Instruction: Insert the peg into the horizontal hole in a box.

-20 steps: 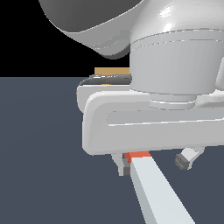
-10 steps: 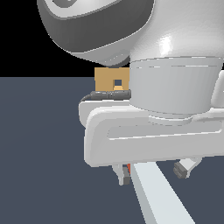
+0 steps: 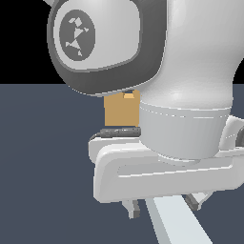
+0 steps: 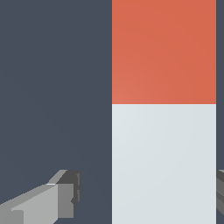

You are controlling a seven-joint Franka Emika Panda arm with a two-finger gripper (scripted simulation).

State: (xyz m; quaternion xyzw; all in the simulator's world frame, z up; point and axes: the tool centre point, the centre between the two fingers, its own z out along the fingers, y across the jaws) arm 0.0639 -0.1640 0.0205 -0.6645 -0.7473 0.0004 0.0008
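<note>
The gripper (image 4: 146, 199) hangs over the peg (image 4: 164, 131), which lies flat on the dark floor. Its jaws stand open, one finger (image 4: 61, 199) well off one side of the bar and the other finger just at the opposite side, and they hold nothing. In the wrist view the pale part of the peg sits between them, and the orange-red end lies beyond.

The step in hand appears to be the grasp. To do it well, the arm should probably centre the bar between both fingers first (now the gap is clearly unequal), then lower straight and close on the pale section, keeping the peg parallel to the fingers' faces.

The box (image 3: 121, 108) stands behind the arm in the exterior view, mostly hidden by it; the hole is hardly visible there.
</note>
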